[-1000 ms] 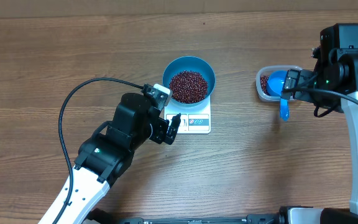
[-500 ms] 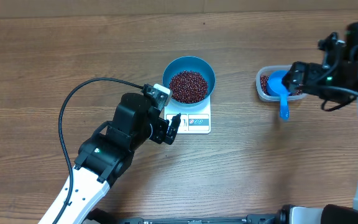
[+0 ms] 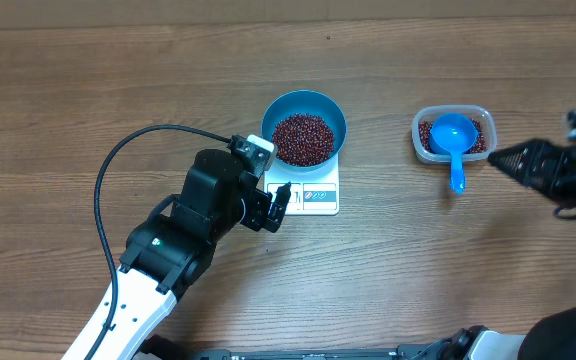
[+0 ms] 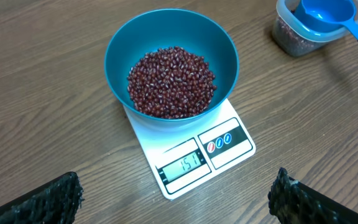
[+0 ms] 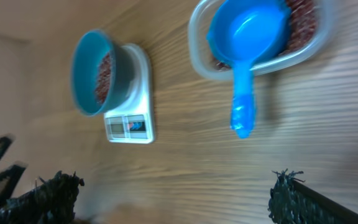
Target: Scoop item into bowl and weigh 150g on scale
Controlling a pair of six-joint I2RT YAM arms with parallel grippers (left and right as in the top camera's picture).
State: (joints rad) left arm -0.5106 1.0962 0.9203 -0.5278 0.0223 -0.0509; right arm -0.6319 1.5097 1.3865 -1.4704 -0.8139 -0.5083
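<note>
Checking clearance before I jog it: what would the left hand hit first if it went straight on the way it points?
Most likely the scale, at its display edge, straight ahead of the open left hand; the bowl stands on it further on. Depth is unclear, so it might pass above.

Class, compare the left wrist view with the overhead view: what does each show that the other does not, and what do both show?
Only the left wrist view: the display on the scale is legible, reading about 151. Only the overhead view: the left hand and forearm with its black cable, and the open right hand to the right of the tub. Both: the blue bowl of beans standing on the scale, and the blue scoop resting in the clear tub.
</note>
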